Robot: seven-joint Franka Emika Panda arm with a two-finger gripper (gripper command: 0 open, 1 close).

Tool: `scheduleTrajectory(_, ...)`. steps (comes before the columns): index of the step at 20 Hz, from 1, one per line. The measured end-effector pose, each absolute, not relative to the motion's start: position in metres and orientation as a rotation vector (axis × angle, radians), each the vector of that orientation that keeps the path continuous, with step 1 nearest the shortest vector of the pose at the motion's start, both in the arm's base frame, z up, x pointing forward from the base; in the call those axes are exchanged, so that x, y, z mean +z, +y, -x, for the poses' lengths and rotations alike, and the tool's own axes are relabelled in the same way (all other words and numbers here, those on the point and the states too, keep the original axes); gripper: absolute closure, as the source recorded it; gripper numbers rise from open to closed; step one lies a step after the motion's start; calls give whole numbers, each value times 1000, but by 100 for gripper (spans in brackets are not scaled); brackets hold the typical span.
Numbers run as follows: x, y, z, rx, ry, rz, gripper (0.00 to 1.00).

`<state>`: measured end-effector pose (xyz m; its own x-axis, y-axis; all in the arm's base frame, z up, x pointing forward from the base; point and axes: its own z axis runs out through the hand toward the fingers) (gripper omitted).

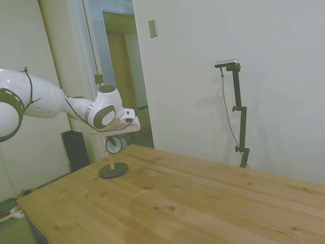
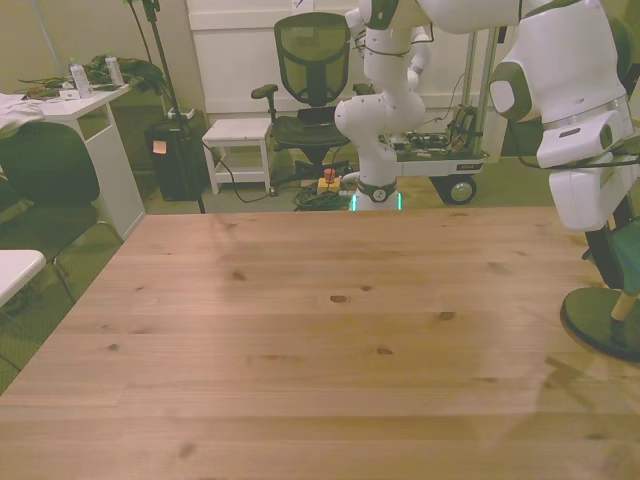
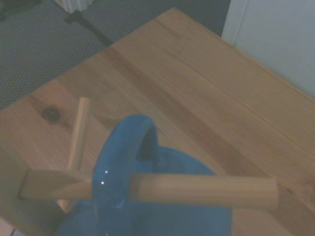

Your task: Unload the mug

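Observation:
The light-blue mug [image 1: 116,145] hangs by its handle on a peg of the wooden stand [image 1: 112,170] near the table's far left corner in the side view. My gripper [image 1: 119,137] sits directly over the mug, close above it. In the front view the gripper [image 2: 612,250] is at the right edge, with the mug [image 2: 630,262] partly cut off by the frame above the stand's dark base [image 2: 603,325]. The wrist view shows the mug's handle [image 3: 126,162] looped over a horizontal peg [image 3: 202,191], seen from close above.
The wooden table [image 1: 193,203] stretches wide toward the side view's right. Beyond its far edge in the front view stand an office chair [image 2: 312,70], a white stool [image 2: 238,135] and a white desk [image 2: 70,110].

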<state>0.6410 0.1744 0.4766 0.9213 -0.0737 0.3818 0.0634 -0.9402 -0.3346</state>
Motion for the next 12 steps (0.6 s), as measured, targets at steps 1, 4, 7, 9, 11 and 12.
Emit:
scheduleTrajectory(1,477,174,-641,-558,7,2738,100)
scheduleTrajectory(4,477,173,-641,-554,8,2740,100)
scheduleTrajectory(7,478,174,-641,-550,6,2740,100)
scheduleTrajectory(9,479,173,-641,-543,4,2741,100)
scheduleTrajectory(11,480,173,-642,-543,4,2741,100)
scheduleTrajectory(12,481,173,-642,-542,4,2741,100)
